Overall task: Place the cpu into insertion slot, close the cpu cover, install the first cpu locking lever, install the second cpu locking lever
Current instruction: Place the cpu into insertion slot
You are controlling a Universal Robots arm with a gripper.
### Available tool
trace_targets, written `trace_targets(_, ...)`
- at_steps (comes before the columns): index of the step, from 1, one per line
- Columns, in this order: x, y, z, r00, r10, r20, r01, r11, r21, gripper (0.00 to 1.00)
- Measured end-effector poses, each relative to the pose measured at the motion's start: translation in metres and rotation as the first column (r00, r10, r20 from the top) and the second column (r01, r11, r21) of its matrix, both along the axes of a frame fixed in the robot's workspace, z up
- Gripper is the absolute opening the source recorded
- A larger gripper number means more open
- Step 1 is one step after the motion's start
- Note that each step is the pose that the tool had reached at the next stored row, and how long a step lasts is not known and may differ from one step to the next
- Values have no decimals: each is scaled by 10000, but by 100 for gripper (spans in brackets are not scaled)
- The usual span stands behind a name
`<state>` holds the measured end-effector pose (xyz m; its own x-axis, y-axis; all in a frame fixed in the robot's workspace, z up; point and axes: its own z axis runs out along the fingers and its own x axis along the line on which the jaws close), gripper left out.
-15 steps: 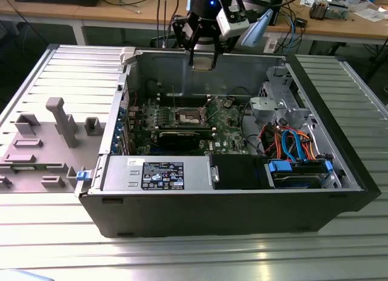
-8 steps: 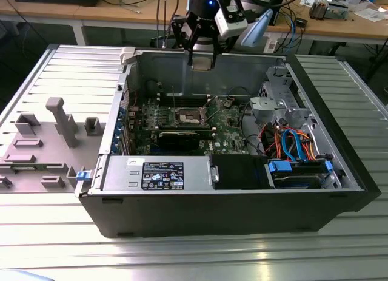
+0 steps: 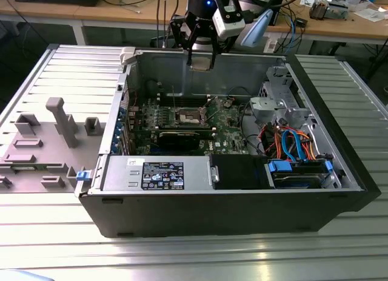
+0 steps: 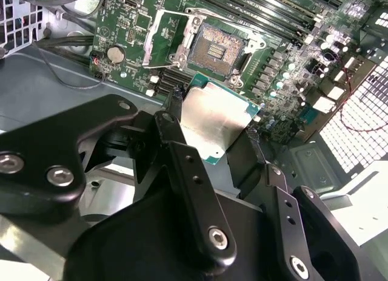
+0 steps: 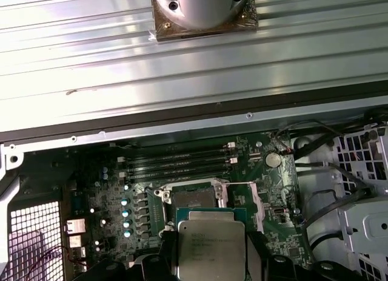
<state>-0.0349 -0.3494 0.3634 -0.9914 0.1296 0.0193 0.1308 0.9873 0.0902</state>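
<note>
An open computer case (image 3: 212, 214) lies on its side on a ribbed metal worktop (image 3: 182, 257); the robot arm's claw (image 3: 201, 59) hangs above the case's far wall in the exterior view; in both wrist views the claw (image 4: 213, 120) (image 5: 210, 257) is closed to the width of a flat square chip (image 4: 215, 114) (image 5: 210, 247), its black fingers (image 4: 173, 132) pressing on two opposite edges, the silver-grey metal top facing the cameras; the chip is held in the air over the green circuit board (image 4: 130, 26), clear of it; the square socket (image 4: 213, 50) (image 5: 193, 199) (image 3: 193, 116) sits on the board with its dark centre uncovered; the thin metal socket cover (image 4: 191, 23) stands swung open just beside the socket; long memory slots (image 5: 176, 162) run alongside; a black graphics card (image 3: 182, 137) lies near the socket; grey plastic stands (image 3: 60, 120) sit on the worktop at the exterior view's left.
</note>
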Motion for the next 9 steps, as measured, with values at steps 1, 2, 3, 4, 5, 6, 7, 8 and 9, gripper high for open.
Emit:
trace_targets(1,0,0,0,10000,0,0,0,10000,0,54)
trace_targets(2,0,0,0,10000,0,0,0,10000,-1,54)
trace_targets(3,0,0,0,10000,0,0,0,10000,-1,54)
trace_targets(4,0,0,0,10000,-1,0,1,10000,0,54)
trace_targets(5,0,0,0,10000,-1,0,1,10000,-1,54)
trace_targets(6,0,0,0,10000,-1,0,1,10000,-1,54)
trace_targets(7,0,0,0,10000,-2,0,2,10000,-1,54)
trace_targets(8,0,0,0,10000,-10,0,10,10000,0,54)
trace_targets(9,0,0,0,10000,-30,0,30,10000,0,54)
